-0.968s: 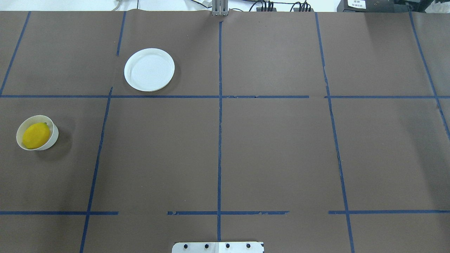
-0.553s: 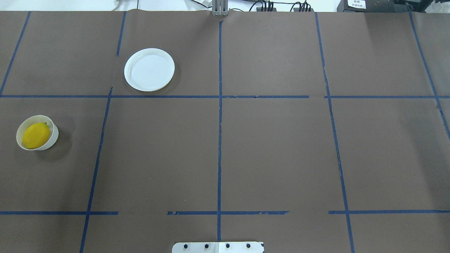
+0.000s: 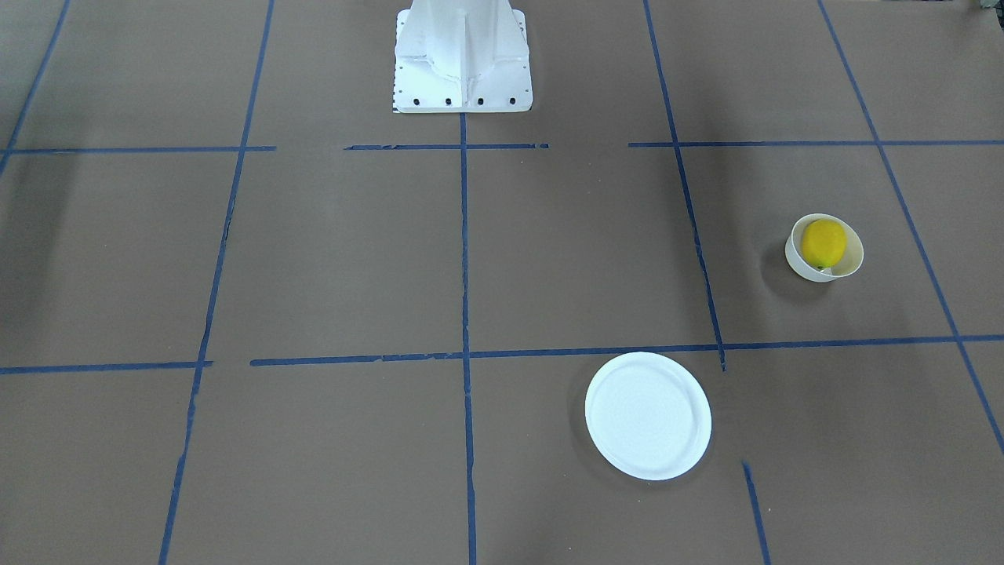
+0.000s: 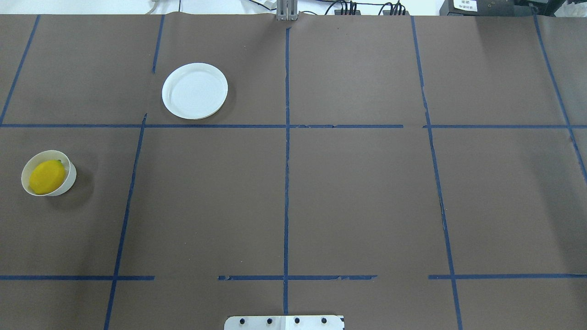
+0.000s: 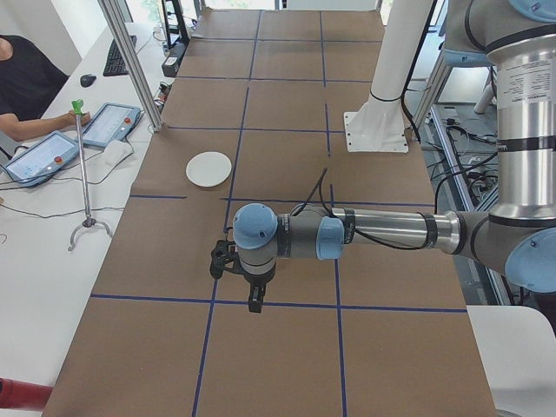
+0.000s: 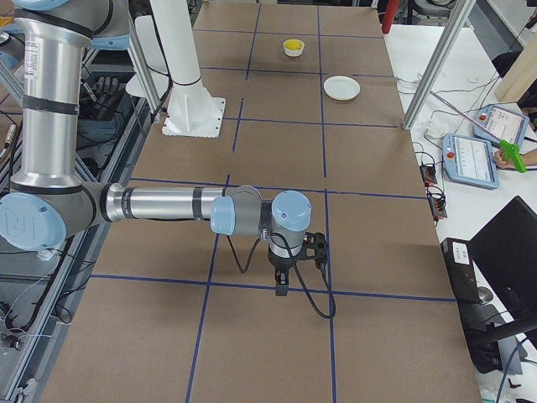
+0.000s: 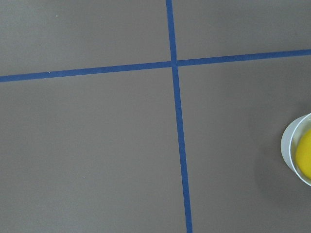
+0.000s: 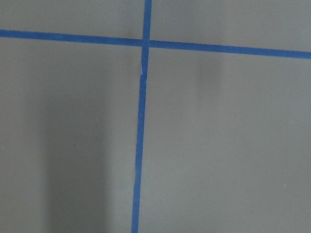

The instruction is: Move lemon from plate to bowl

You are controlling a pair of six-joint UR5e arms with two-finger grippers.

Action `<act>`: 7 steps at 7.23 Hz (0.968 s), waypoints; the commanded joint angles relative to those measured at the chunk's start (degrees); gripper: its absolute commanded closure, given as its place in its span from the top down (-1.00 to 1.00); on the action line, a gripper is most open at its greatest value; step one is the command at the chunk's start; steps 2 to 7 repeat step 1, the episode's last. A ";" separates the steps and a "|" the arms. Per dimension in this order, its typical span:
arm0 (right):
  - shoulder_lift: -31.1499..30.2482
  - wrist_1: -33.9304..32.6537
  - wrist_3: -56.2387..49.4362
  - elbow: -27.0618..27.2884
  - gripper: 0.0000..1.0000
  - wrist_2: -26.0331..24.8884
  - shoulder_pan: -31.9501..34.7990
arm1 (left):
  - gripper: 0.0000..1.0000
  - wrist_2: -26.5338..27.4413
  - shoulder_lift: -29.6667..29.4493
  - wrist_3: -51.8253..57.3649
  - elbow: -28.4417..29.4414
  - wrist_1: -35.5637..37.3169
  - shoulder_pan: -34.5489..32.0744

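Observation:
The yellow lemon [image 4: 46, 176] lies inside the small cream bowl [image 4: 70, 179] at the table's left side; both also show in the front view, lemon [image 3: 823, 243] in bowl [image 3: 806, 269]. The left wrist view catches the bowl [image 7: 290, 148] with the lemon [image 7: 305, 156] at its right edge. The white plate [image 4: 195, 90] is empty, further back; it also shows in the front view [image 3: 648, 416]. My left gripper [image 5: 253, 302] shows only in the left side view and my right gripper [image 6: 281, 287] only in the right side view. I cannot tell whether either is open or shut.
Brown paper with a grid of blue tape lines [image 4: 286, 160] covers the table. The robot's white base [image 3: 461, 59] stands at the near middle edge. An operator [image 5: 26, 82] and tablets [image 5: 109, 124] are at a side desk.

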 commanded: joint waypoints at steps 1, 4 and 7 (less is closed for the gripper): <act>0.00 0.00 0.00 0.00 1.00 0.00 0.00 | 1.00 0.00 0.06 0.00 0.11 0.00 0.00; 0.00 0.00 0.00 0.00 1.00 0.00 0.00 | 1.00 0.00 0.06 0.00 0.11 0.00 0.00; 0.00 0.00 0.00 0.00 1.00 0.00 0.00 | 1.00 0.00 0.06 0.00 0.11 0.00 0.00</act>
